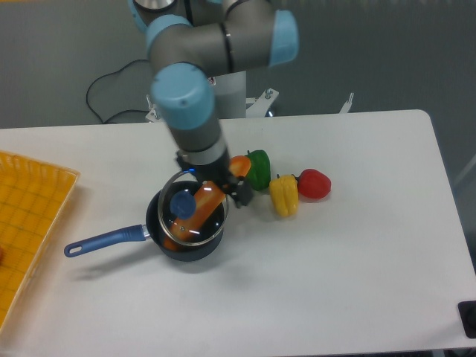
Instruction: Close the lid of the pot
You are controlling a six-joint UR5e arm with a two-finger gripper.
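Pot [167, 239]: dark saucepan, blue handle, stood just left of and below my pincer [236, 195].
Pot lid [192, 211]: glass disc, blue knob, sat tilted on the pot, propped by an orange carrot [211, 198] poking out toward my pincer.
Pincer: off the lid, beside its right rim; open.
Step, as I judged: lid placed, not seated; next move called for drawing away from it.

Peppers: green bell pepper [259, 168], yellow bell pepper [283, 195], red bell pepper [314, 184] lying in a row on the white bench [357, 245].
Left edge: yellow gridded plastic tray [26, 216] sitting.
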